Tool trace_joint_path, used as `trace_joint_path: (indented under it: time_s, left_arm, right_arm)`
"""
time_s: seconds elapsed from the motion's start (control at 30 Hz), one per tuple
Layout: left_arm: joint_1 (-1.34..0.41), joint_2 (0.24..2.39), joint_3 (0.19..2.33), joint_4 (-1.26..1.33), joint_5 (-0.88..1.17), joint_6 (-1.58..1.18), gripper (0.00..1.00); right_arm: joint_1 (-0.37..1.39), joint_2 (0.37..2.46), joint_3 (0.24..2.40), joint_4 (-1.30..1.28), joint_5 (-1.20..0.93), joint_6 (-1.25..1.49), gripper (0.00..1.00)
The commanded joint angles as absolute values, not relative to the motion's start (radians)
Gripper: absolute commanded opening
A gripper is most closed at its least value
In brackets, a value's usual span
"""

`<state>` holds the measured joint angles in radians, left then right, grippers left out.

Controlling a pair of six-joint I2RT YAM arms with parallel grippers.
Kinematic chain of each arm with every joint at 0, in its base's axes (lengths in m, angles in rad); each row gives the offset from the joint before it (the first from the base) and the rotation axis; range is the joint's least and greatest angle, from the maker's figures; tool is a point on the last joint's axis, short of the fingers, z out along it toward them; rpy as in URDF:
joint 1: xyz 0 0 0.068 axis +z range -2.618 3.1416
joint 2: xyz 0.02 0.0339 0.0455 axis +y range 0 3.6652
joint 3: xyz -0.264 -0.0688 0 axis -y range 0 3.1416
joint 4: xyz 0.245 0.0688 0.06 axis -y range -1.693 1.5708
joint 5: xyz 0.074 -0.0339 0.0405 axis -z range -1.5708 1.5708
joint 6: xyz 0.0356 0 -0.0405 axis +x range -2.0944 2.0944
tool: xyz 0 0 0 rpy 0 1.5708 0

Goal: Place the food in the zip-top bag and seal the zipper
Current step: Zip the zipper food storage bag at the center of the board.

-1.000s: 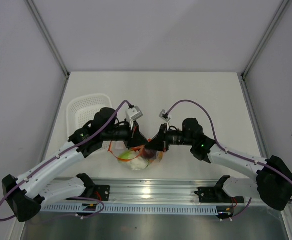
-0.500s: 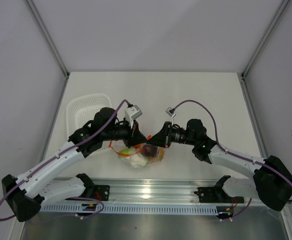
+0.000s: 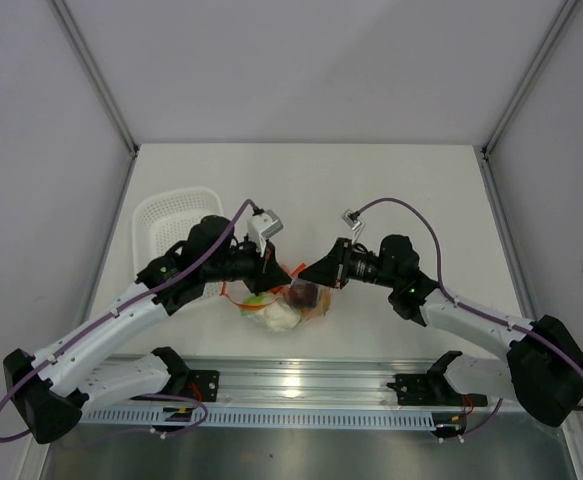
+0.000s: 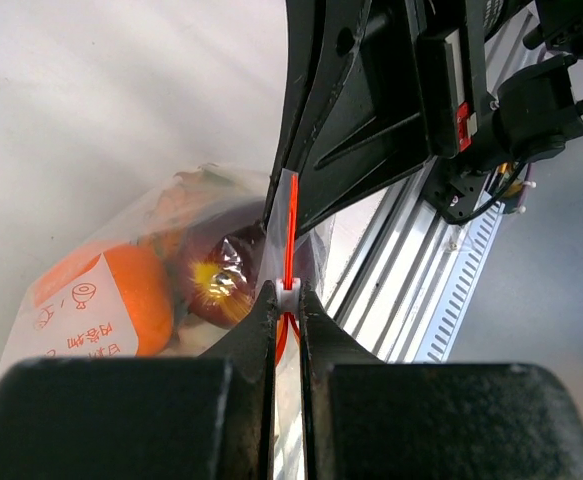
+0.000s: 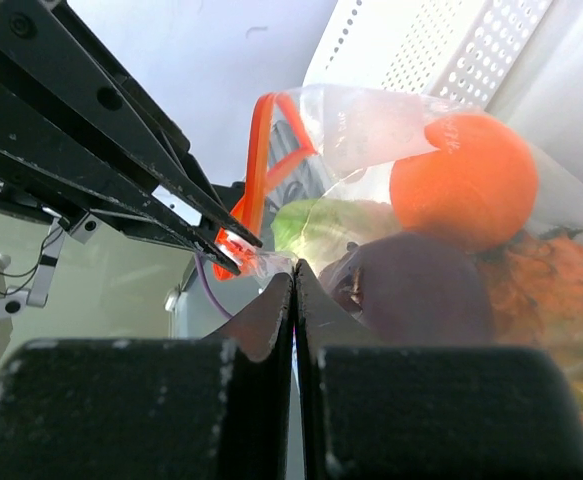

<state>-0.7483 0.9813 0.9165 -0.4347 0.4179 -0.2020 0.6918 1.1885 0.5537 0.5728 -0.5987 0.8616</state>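
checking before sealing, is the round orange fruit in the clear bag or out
Inside: the round orange toy fruit lies behind the clear plastic zip-top bag's film, beside the dark red-purple piece.

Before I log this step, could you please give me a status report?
Left gripper shut on zipper. Right gripper shut on zip-top bag mouth edge. Food inside bag. White basket apart, far left.

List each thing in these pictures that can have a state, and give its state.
left gripper: shut on the zipper
right gripper: shut on the bag's mouth edge
zipper: closed between the grippers, gaping in a loop beyond
zip-top bag: held at its mouth, filled
round orange fruit: inside the bag
dark red-purple piece: inside the bag
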Motion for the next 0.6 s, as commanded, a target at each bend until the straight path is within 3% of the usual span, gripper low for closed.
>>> trace_joint_path:
  time_s: [0.0, 0.3, 0.47, 0.5, 0.57]
  left_arm:
    - [-0.744, 0.948, 0.934, -0.509, 0.417, -0.216, 0.00]
    - [-0.744, 0.922, 0.930, -0.514, 0.439, -0.203, 0.00]
    - [-0.744, 0.925, 0.939, -0.514, 0.452, -0.198, 0.01]
    - [-0.744, 0.925, 0.937, -0.514, 0.453, -0.195, 0.00]
    - [-0.744, 0.930, 0.951, -0.523, 0.454, -0.190, 0.01]
  right_arm:
    - [0.657, 1.152, 0.549, 0.615, -0.534, 0.868, 0.00]
    - [0.657, 1.135, 0.658, 0.385, -0.686, 0.657, 0.00]
    - [0.661, 1.132, 0.781, 0.122, -0.723, 0.441, 0.29]
    - [0.666, 1.137, 0.797, 0.083, -0.718, 0.411, 0.40]
    - [0.689, 1.141, 0.851, -0.042, -0.694, 0.309, 0.47]
